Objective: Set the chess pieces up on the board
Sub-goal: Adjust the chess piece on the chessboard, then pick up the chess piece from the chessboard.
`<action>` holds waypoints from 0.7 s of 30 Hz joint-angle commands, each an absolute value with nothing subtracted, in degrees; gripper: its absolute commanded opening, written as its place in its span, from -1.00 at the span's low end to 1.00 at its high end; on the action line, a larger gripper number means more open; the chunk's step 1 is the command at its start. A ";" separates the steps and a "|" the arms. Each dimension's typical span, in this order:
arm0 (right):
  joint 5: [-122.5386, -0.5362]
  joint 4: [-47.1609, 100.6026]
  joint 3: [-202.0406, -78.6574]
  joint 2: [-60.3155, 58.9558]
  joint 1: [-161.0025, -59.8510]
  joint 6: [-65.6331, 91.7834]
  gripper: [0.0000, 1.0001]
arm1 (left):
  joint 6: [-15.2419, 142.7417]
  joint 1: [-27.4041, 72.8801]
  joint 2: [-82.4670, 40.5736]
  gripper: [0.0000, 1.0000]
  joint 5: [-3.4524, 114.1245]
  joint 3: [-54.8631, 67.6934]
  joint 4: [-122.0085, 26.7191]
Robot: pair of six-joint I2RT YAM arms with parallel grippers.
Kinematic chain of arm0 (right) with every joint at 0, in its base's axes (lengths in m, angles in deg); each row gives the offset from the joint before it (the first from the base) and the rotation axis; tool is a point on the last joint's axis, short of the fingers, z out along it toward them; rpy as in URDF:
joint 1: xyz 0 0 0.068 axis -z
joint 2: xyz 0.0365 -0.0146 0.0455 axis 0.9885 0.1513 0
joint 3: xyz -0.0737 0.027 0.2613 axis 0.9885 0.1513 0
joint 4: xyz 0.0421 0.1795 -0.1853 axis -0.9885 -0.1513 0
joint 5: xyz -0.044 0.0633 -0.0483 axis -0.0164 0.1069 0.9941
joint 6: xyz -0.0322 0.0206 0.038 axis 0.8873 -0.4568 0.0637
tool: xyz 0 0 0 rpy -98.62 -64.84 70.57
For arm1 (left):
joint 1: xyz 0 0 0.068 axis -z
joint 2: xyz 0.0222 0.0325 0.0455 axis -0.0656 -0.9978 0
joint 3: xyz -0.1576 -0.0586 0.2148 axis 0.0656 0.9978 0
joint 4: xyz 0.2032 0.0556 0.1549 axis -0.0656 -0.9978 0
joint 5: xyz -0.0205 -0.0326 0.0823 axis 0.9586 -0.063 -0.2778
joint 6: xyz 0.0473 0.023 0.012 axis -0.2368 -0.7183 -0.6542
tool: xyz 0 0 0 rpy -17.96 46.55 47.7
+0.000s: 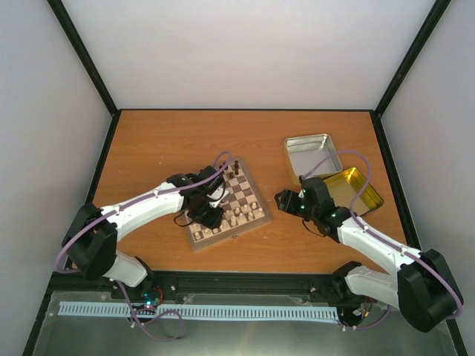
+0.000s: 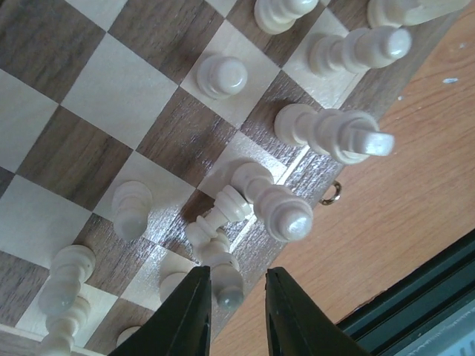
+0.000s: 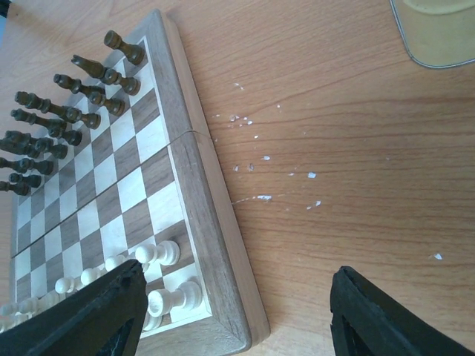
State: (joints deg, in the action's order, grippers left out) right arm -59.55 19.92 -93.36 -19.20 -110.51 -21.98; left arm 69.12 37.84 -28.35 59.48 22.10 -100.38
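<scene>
The board (image 1: 249,194) lies in the middle of the table, turned at an angle. Dark brown chessmen (image 3: 67,111) stand along its far side. Several cream chess pieces (image 1: 236,215) stand on its near rows, also in the left wrist view (image 2: 326,133). My left gripper (image 1: 209,216) hovers low over the board's near rim. Its jaws (image 2: 237,274) are slightly apart. A cream piece (image 2: 224,278) lies against the left finger (image 2: 185,315) and clear of the right finger. My right gripper (image 1: 286,200) is wide open and empty (image 3: 237,282) over the bare table right of the board.
A silver metal tin (image 1: 312,156) and its gold-lined half (image 1: 355,191) lie at the right rear; a tin corner shows in the right wrist view (image 3: 438,30). White specks (image 3: 260,159) dot the bare wood right of the board. A black rail (image 1: 245,282) runs along the near edge.
</scene>
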 commanded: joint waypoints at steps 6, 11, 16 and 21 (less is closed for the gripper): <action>-61.25 22.62 -91.42 -20.63 -109.95 -23.04 0.35 | 67.57 37.18 -31.99 -0.48 59.78 17.81 -101.96; -64.03 22.41 -93.06 -21.27 -109.95 -18.76 0.31 | 67.53 37.20 -32.29 -0.44 59.76 16.71 -102.03; -67.44 19.85 -97.07 -23.98 -111.81 -15.33 0.35 | 69.72 36.02 -30.09 -0.43 57.61 16.50 -101.03; -69.78 19.40 -100.48 -23.89 -119.88 -16.54 0.51 | 74.57 30.84 -23.76 -0.42 57.83 20.83 -95.85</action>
State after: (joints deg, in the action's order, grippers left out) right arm -66.87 19.37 -97.51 -23.24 -114.45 -16.93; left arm 70.37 34.67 -29.37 58.76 19.21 -99.53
